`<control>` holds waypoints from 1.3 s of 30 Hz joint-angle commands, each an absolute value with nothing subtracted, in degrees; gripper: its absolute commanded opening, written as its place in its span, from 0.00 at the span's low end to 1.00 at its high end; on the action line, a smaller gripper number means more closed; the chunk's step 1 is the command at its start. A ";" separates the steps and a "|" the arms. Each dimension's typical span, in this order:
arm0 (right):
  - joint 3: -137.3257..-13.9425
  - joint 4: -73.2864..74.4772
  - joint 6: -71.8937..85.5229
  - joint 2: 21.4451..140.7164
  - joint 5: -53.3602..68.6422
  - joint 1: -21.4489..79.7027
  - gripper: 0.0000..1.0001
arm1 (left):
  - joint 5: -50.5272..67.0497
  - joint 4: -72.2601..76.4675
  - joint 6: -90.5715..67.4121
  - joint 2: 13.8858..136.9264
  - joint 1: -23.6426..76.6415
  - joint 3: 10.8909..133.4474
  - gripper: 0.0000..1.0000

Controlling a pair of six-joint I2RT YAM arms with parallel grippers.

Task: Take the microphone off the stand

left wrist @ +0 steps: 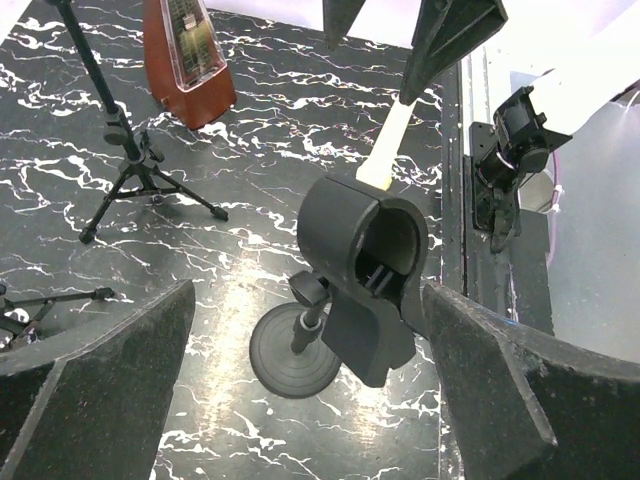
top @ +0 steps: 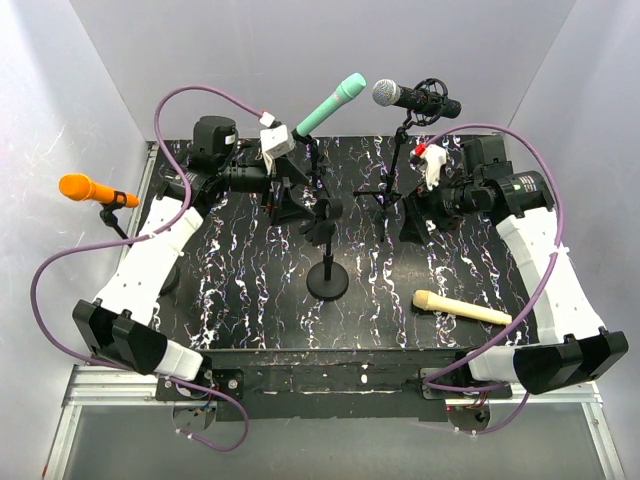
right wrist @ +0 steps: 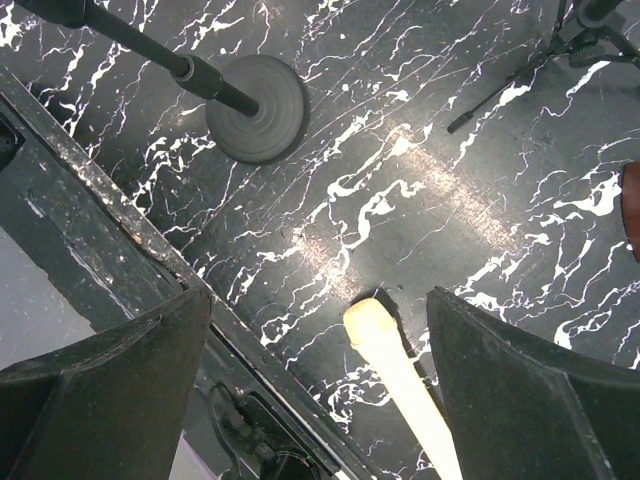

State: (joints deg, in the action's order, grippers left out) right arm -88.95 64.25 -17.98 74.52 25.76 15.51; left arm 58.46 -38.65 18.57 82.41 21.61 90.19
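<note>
The black round-base stand point(top: 327, 279) stands mid-table, and its clip point(top: 325, 210) is empty. In the left wrist view the empty clip point(left wrist: 365, 262) sits just ahead of my open left gripper point(left wrist: 308, 385), above the round base point(left wrist: 293, 351). A cream microphone point(top: 461, 308) lies flat on the table at the front right. My left gripper point(top: 295, 200) is beside the clip and holds nothing. My right gripper point(top: 412, 222) hovers open and empty above the table. The cream microphone point(right wrist: 396, 372) lies below it, between the fingers in the right wrist view.
A teal microphone point(top: 331, 104) and a silver-headed black microphone point(top: 414, 97) sit on stands at the back. An orange microphone point(top: 88, 188) sits on a stand at the left edge. A brown metronome point(left wrist: 186, 55) and a tripod stand point(left wrist: 131, 163) are behind the clip.
</note>
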 commanded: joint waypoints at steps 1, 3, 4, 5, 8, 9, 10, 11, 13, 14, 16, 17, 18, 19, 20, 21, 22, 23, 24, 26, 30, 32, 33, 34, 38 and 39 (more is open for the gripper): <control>-89.73 63.54 -16.43 74.62 27.51 15.82 0.95 | 59.34 -43.58 25.46 82.52 24.42 94.30 0.95; -90.44 64.16 -16.79 75.15 26.99 15.82 0.95 | 55.92 -43.25 28.03 82.62 26.80 95.01 0.93; -90.79 64.42 -17.05 75.41 26.98 15.82 0.96 | 53.81 -42.63 27.69 82.88 28.02 95.27 0.92; -91.14 64.42 -17.22 75.58 26.98 15.82 0.96 | 52.48 -42.02 26.73 83.05 28.47 95.36 0.90; -91.23 64.60 -17.75 75.85 26.90 15.82 0.97 | 48.96 -40.43 21.72 83.58 29.26 95.80 0.82; -91.06 64.51 -17.75 75.85 26.89 15.82 0.97 | 47.91 -40.17 20.67 83.58 29.62 95.89 0.79; -90.97 64.51 -17.84 75.76 27.07 15.82 0.98 | 46.77 -40.17 19.78 83.58 29.97 95.71 0.75; -90.97 64.60 -18.02 75.50 27.24 15.82 0.98 | 46.24 -39.82 19.34 83.50 30.23 95.63 0.73; -90.79 64.25 -18.11 75.06 27.25 15.82 0.98 | 45.44 -39.46 18.99 83.23 30.58 95.28 0.70; -90.62 63.90 -18.11 74.71 27.16 15.82 0.98 | 45.09 -39.46 19.07 83.06 30.59 95.10 0.68; -89.92 63.28 -18.02 74.27 26.90 15.82 0.98 | 44.48 -39.90 20.03 82.71 30.50 95.18 0.64; -89.65 62.76 -17.84 74.18 26.72 15.82 0.98 | 44.21 -40.42 20.65 82.62 30.59 95.45 0.61; -89.56 62.49 -17.58 74.18 26.63 15.91 0.98 | 44.21 -40.78 20.74 82.70 30.59 95.80 0.59; -89.82 62.40 -17.23 74.27 26.54 15.82 0.98 | 44.21 -41.30 20.83 82.88 30.59 96.24 0.58; -90.09 62.23 -17.05 74.35 26.54 15.82 0.98 | 44.38 -41.74 21.00 83.05 30.59 96.50 0.58; -90.44 62.05 -16.96 74.36 26.63 15.82 0.98 | 44.56 -42.10 21.01 82.97 30.59 96.76 0.60; -90.70 62.14 -16.96 74.44 26.63 15.82 0.98 | 44.65 -42.36 21.01 82.71 30.50 96.85 0.65; -90.79 62.23 -16.96 74.53 26.54 15.82 0.98 | 44.91 -42.54 21.27 82.53 30.50 96.77 0.72; -90.88 62.40 -17.05 74.62 26.37 15.82 0.98 | 45.09 -42.80 22.57 81.83 30.41 96.77 0.80; -90.79 62.84 -17.40 74.62 25.93 15.82 0.98 | 44.65 -42.71 23.46 80.95 30.15 96.42 0.89; -90.62 63.37 -17.75 74.44 25.93 15.82 0.98 | 43.51 -44.64 22.07 81.12 29.80 96.77 0.89; -90.61 63.46 -17.93 74.71 25.93 15.82 0.98 | 43.77 -44.30 21.18 80.77 29.62 96.42 0.88; -90.70 63.46 -17.93 74.88 25.93 15.82 0.98 | 43.94 -43.95 21.44 80.51 29.53 96.07 0.88; -90.79 63.46 -18.02 75.06 25.93 15.82 0.98 | 44.29 -43.77 21.97 80.16 29.36 96.06 0.88; -91.05 63.46 -18.02 75.50 25.93 15.82 0.98 | 46.14 -45.26 24.08 79.89 28.30 97.56 0.86; -90.97 63.46 -17.93 75.59 25.84 15.82 0.98 | 46.06 -44.22 23.30 79.63 28.04 97.38 0.86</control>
